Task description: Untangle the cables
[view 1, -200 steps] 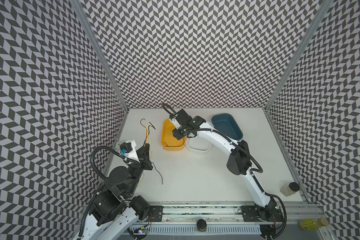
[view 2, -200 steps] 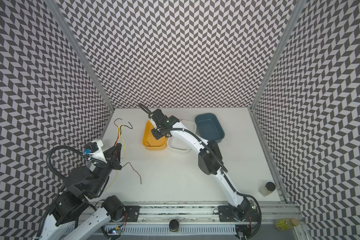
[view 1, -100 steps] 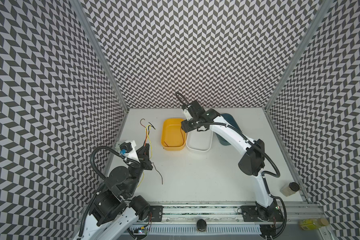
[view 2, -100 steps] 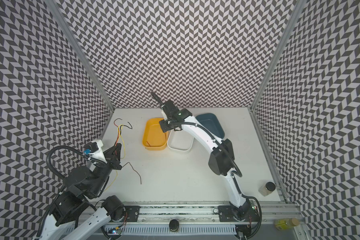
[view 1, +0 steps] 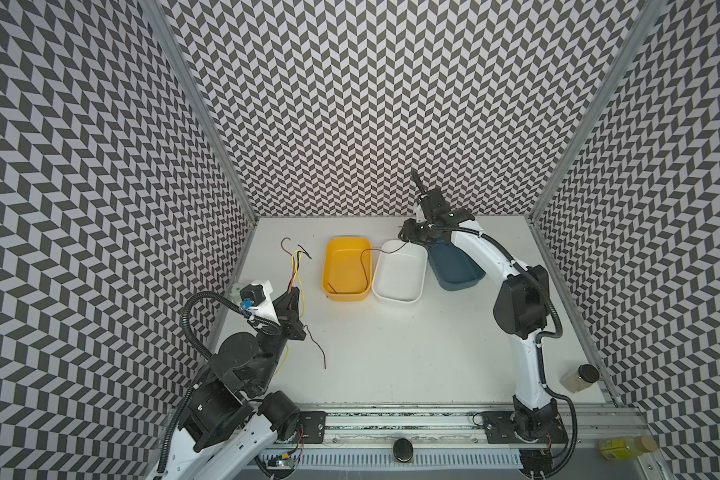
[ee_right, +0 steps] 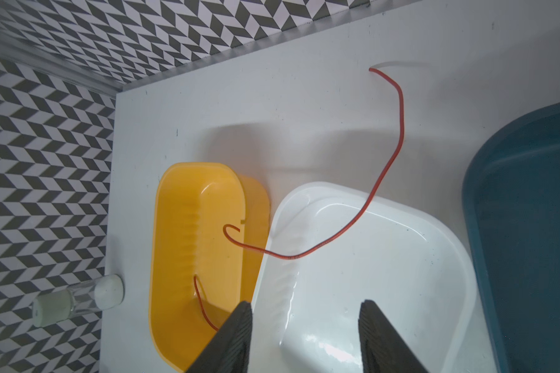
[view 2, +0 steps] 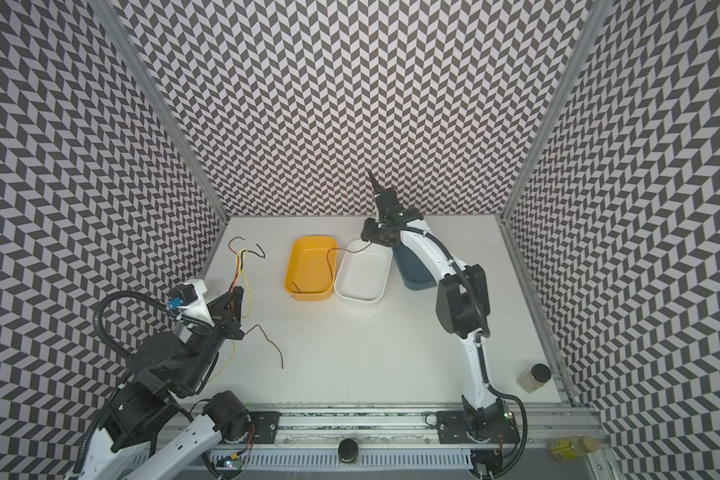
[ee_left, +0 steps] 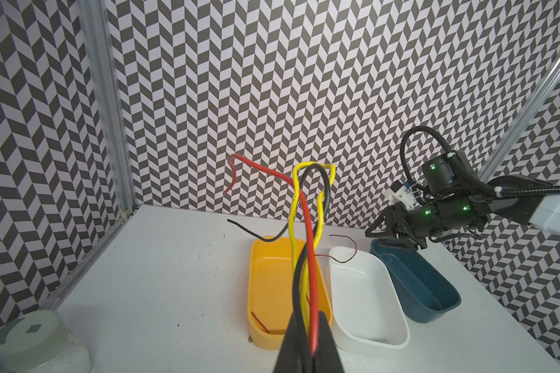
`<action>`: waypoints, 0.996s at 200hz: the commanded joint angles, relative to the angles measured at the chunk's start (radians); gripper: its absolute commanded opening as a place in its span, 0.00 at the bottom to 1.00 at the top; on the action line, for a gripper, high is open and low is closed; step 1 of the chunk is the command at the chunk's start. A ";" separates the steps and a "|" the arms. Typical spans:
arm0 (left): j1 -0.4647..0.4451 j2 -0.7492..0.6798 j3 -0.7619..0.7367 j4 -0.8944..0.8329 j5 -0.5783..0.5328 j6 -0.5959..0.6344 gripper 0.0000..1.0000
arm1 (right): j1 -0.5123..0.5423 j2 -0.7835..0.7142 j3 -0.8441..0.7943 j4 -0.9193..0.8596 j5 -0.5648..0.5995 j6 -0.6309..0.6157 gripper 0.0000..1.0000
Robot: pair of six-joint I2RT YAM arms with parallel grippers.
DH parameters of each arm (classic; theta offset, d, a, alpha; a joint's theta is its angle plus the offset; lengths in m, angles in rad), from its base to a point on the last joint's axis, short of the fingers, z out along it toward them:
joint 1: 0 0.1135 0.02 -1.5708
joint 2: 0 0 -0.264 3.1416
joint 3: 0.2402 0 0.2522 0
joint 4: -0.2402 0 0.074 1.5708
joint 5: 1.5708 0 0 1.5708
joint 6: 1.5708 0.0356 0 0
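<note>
Since a second ago, my right gripper (ee_right: pixel 304 303) has swung from over the yellow tray (view 1: pixel 346 296) toward the blue tray (view 1: pixel 458 274). Its jaws are spread and hold nothing. Just beyond it, a thin red cable (ee_right: pixel 402 122) drapes from the yellow tray across the white tray (view 1: pixel 395 300) rim. My left gripper (ee_left: pixel 308 318) is clenched on the cable bundle (ee_left: pixel 307 232). Red, yellow and black strands rise from it, left of the trays.

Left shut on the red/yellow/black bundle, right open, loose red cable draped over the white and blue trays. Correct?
No. The loose red cable drapes over the yellow tray and the white tray, not the blue tray; the right wrist view shows it. The rest is right: left fingers shut on the bundle, right fingers open.
</note>
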 commanded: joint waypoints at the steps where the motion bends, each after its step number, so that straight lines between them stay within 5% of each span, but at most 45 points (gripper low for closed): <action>1: -0.004 0.000 -0.008 0.026 -0.015 -0.001 0.00 | 0.001 0.048 0.027 0.037 -0.051 0.110 0.55; 139: -0.004 -0.004 -0.008 0.028 -0.018 0.001 0.00 | 0.003 0.110 -0.063 0.197 -0.035 0.267 0.57; 199: -0.004 -0.010 -0.008 0.030 -0.021 0.001 0.00 | 0.002 0.163 -0.045 0.229 -0.042 0.313 0.49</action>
